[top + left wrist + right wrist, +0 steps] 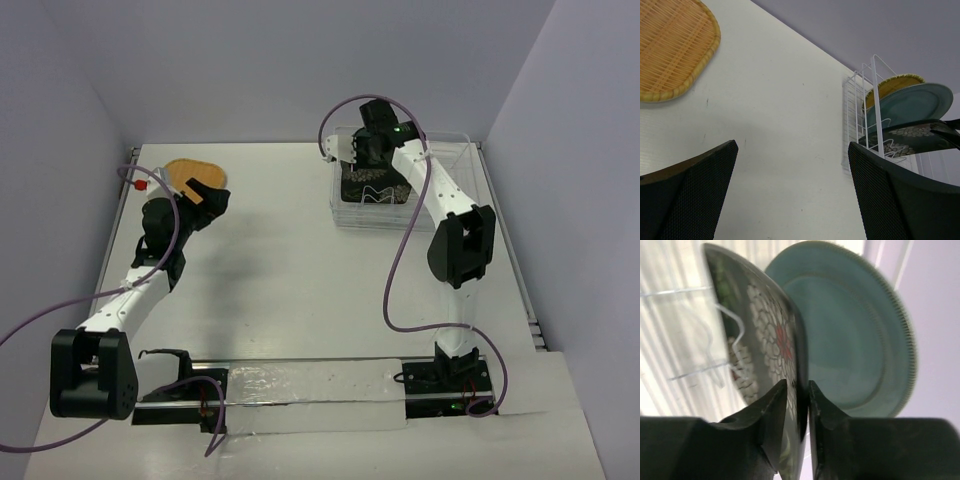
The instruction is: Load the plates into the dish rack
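Overhead faces table [290, 270]; both wrist views share dish rack [854, 120]

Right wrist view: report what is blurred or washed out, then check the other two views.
Right wrist: black plate and right fingers soft, very close to lens; teal plate rim smeared; dish rack overexposed. Left wrist: orange plate weave crisp, left fingers dark. Top external: even light, faint shadows on table.

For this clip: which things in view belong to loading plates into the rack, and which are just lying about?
Job: dish rack; black floral plate; teal plate; yellow plate; orange woven-look plate, on the table.
Lying about: purple cables; clear sheet at the table's near edge.
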You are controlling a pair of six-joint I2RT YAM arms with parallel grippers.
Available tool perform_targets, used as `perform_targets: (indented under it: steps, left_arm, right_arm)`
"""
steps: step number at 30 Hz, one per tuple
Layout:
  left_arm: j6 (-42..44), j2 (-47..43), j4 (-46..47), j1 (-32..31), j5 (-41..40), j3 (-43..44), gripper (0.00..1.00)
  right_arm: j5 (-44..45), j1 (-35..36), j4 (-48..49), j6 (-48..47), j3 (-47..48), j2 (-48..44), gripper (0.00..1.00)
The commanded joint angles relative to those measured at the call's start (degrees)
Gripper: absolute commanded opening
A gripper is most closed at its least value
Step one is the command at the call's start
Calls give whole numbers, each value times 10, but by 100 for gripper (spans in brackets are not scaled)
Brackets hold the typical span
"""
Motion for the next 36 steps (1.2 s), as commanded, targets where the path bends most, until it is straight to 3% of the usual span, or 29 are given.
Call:
perform_targets:
  steps: [1,4,12,20,25,31,35,36]
  left_arm:
    - [2,8,-1,5,-2,35,99]
    - [1,9,-3,5,-4,36,99]
    - [-6,0,-29,7,-37,39,99]
    - [-28,22,-59,11,-69,49,99]
    - [-71,41,-116,25,-134,72,99]
    - [-121,100,-138,81,-115,98,99]
    - [-157,145,-139,98,-136,121,99]
    - [-159,164,-131,109,-121,129,99]
  right_arm:
    - [-1,2,50,-2,-2,5,33]
    - [-1,2,52,2,-3,7,34]
    - [25,2,90,27,-9,0,58]
    - [48,2,158,66,3,-27,91]
    - [37,2,204,87,-7,-66,100]
    - [-86,0,257,154,-50,-167,100]
    - [-177,-2,375,248,-148,-265,100]
    - [-190,-1,452,312,-183,-290,100]
